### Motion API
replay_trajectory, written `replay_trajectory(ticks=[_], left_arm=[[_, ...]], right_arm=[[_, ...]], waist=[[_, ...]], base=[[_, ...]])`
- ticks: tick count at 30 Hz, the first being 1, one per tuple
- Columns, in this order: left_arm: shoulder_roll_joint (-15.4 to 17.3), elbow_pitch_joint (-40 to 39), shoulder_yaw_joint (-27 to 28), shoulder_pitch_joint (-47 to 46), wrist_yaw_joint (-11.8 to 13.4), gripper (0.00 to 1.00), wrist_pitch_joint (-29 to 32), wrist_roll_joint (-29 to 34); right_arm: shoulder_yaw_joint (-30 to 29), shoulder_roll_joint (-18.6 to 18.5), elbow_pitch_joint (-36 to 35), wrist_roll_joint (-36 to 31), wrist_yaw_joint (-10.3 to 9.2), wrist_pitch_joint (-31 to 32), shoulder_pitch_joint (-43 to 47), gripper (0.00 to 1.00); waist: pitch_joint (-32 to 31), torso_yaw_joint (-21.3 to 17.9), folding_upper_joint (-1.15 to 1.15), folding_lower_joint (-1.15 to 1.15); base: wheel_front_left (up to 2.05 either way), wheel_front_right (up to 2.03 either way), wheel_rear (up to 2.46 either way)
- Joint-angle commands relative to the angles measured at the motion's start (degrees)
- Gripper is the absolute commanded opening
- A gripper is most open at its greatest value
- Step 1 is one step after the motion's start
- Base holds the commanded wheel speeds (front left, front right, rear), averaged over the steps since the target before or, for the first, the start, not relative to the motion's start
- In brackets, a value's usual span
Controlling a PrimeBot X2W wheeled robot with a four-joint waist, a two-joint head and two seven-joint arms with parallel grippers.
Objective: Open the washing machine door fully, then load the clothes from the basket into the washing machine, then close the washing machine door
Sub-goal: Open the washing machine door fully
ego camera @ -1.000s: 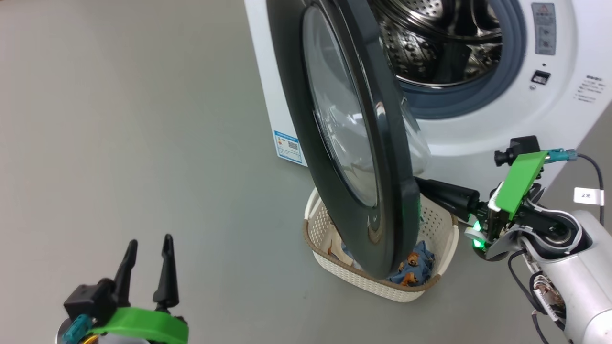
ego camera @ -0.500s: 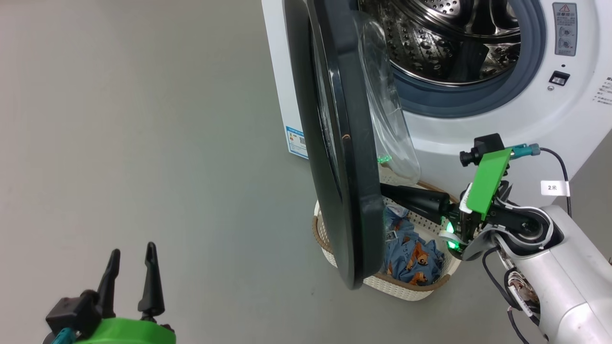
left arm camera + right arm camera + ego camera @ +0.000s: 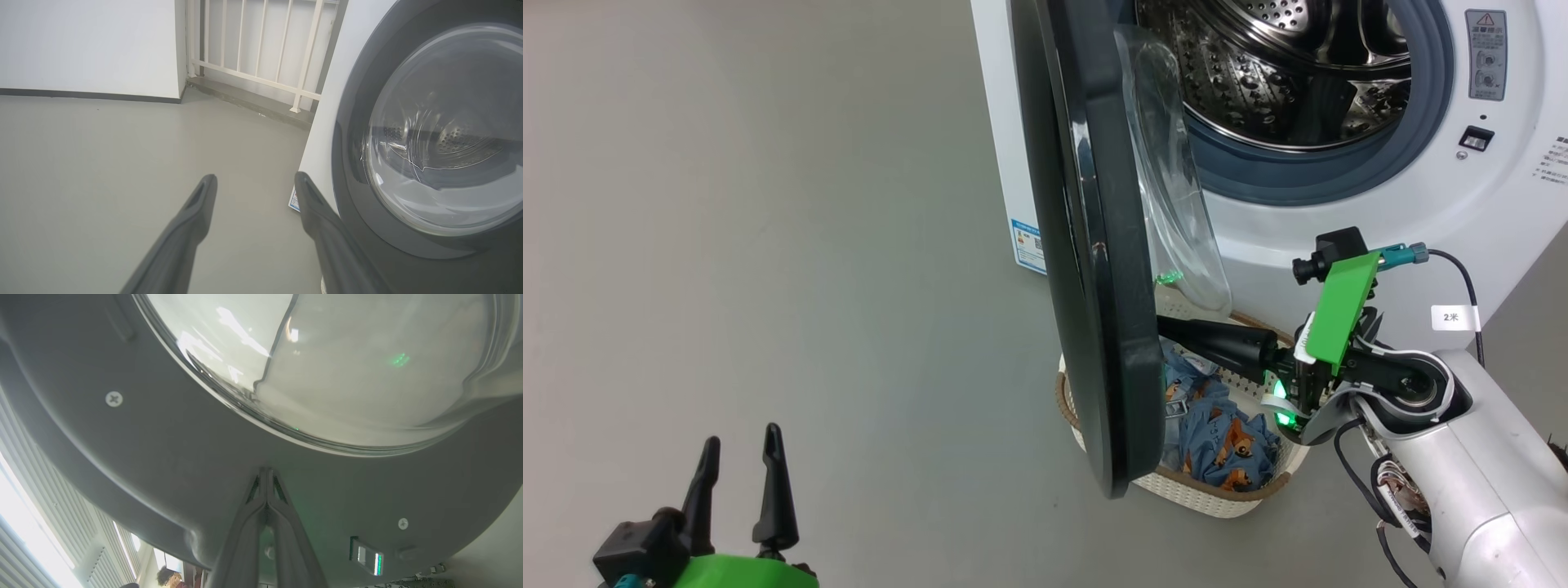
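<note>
The washing machine door [image 3: 1094, 245] stands edge-on, swung out from the white washing machine [image 3: 1339, 237] with its steel drum [image 3: 1298, 65] exposed. My right gripper [image 3: 1164, 327] is shut, and its tips press the door's dark grey inner face [image 3: 163, 457] just below the glass bowl [image 3: 327, 355]; the right wrist view shows the fingers [image 3: 266, 471] together with nothing between them. Under the door sits the basket [image 3: 1217, 490] holding the light blue clothes [image 3: 1225, 437]. My left gripper [image 3: 737, 453] hangs open at the lower left, apart from the door's outer side [image 3: 429, 134].
Bare grey floor [image 3: 768, 245] spreads to the left of the machine. A white wall [image 3: 81, 41] and a cream railing [image 3: 261, 53] stand behind it. A cable with a white tag [image 3: 1451, 316] runs from my right wrist. A person [image 3: 165, 575] shows beyond the door's edge.
The door has swung further open, from facing me to nearly edge-on, with the shut right gripper moving left behind it. More of the clothes now shows. The view itself has shifted.
</note>
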Motion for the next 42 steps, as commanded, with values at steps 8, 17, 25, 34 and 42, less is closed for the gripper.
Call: replay_trajectory(ticks=[8,17,25,34,42], left_arm=[[1.3,-0.1,0.5,-1.8,0.1,1.0,-0.4,0.6],[2.2,1.7,-2.2,-3.0,-0.3,1.0,0.2,0.7],[2.8,1.9,-2.8,-3.1,-0.5,1.0,0.2,0.1],[3.0,1.6,-3.0,-2.9,-0.4,1.0,0.1,-0.3],[3.0,1.3,-3.3,-2.9,-0.2,1.0,0.0,-0.6]], right_arm=[[-1.7,0.6,-1.7,-0.9,0.28,-0.8,0.0,0.0],[-4.5,0.0,-4.8,-1.3,0.28,-2.8,4.1,0.33],[-5.2,0.1,-8.0,-2.6,0.28,-3.8,6.2,1.0],[-5.4,-0.1,-12.1,-5.1,0.28,-6.0,8.3,1.0],[-6.4,-1.0,-18.0,-8.0,0.28,-10.2,10.7,1.0]], waist=[[-1.5,-0.6,0.0,0.0],[-4.5,-2.4,0.0,0.0],[-5.3,-7.6,0.0,0.0],[-5.6,-13.3,0.0,0.0],[-5.4,-18.5,0.0,0.0]], base=[[0.0,0.0,0.0],[0.0,0.0,0.0],[0.0,0.0,0.0],[0.0,0.0,0.0],[0.0,0.0,0.0]])
